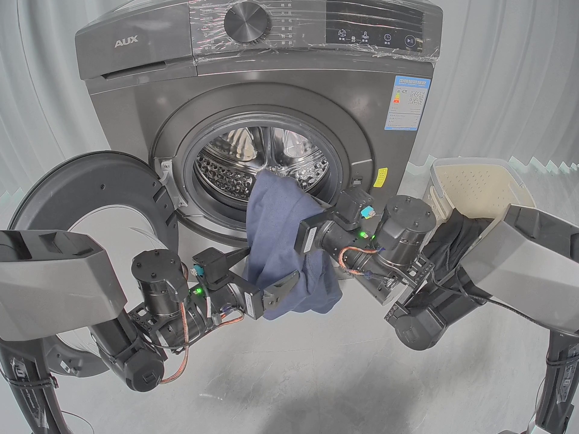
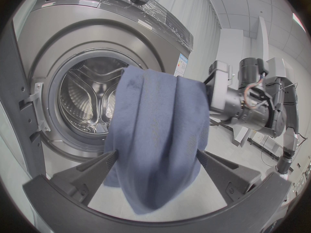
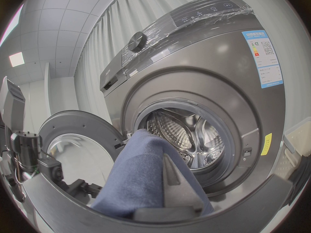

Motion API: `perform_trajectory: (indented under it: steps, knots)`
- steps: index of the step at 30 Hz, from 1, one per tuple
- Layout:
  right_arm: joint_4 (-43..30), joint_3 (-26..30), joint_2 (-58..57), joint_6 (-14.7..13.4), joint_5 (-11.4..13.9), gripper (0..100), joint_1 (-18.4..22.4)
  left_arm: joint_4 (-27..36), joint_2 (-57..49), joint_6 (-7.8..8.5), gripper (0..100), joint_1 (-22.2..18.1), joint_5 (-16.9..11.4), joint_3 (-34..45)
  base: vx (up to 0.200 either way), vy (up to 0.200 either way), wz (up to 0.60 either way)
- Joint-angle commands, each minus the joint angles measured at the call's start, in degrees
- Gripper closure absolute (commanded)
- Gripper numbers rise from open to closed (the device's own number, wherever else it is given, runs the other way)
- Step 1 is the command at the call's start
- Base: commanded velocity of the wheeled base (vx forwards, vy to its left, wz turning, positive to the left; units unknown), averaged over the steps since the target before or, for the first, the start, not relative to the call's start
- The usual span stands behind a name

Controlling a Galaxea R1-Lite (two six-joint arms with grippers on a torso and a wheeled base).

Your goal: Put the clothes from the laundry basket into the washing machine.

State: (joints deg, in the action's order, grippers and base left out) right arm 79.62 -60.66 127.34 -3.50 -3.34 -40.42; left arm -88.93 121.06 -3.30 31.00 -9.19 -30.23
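A blue garment (image 1: 276, 224) hangs in front of the open mouth of the washing machine (image 1: 265, 61), its top edge at the drum opening (image 1: 241, 158). My right gripper (image 3: 161, 160) is shut on the garment's upper part; the cloth drapes over it and hides one finger. My left gripper (image 2: 155, 156) is open lower down, with a finger (image 2: 105, 164) on each side of the hanging cloth (image 2: 155, 114). To the right of the machine stands the cream laundry basket (image 1: 482, 182), with dark clothes (image 1: 452, 236) spilling over its front rim.
The round machine door (image 1: 90, 194) stands swung open to the left, right behind my left arm. The steel drum (image 3: 184, 136) looks bare inside. Pale floor (image 1: 313, 369) lies open in front of the machine; curtains hang behind it.
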Motion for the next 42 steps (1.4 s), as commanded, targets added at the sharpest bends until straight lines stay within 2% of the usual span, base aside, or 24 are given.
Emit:
perform_trajectory:
  steps: [1,12,29,30,34,36,39,42]
  knots:
    - [0.0,1.2,-0.5,-0.1,-0.1,100,-2.5,0.0,3.8,0.05,0,-0.5,0.1,-3.2,0.0,0.0,0.0]
    - [0.2,7.6,-5.3,-1.0,-0.2,100,-5.6,-0.1,8.5,0.23,0,-4.6,0.1,-6.9,0.0,0.0,0.0]
    - [1.0,10.7,-6.6,-1.6,-0.1,100,-7.5,-0.1,13.5,-0.04,0,-5.0,0.3,-13.3,0.0,0.0,0.0]
    - [0.9,10.7,-6.6,-1.6,-0.1,100,-7.4,-0.1,13.5,-0.12,100,-5.0,0.3,-13.4,0.0,0.0,0.0]
    - [0.9,10.7,-6.8,-1.6,-0.1,100,-7.1,-0.1,13.2,-0.21,100,-5.2,0.2,-13.5,0.0,0.0,0.0]
    - [0.9,11.2,-6.9,-1.6,-0.2,100,-6.6,-0.2,13.0,-0.83,100,-6.0,0.3,-13.9,0.0,0.0,0.0]
    - [0.9,13.2,-8.2,-1.7,-0.1,100,-5.5,-0.2,12.3,-1.97,100,-7.5,1.0,-14.2,0.0,0.0,0.0]
    - [1.1,16.5,-8.9,-2.2,-0.1,100,-3.7,-0.2,11.5,-2.06,100,-9.2,2.2,-14.2,0.0,0.0,0.0]
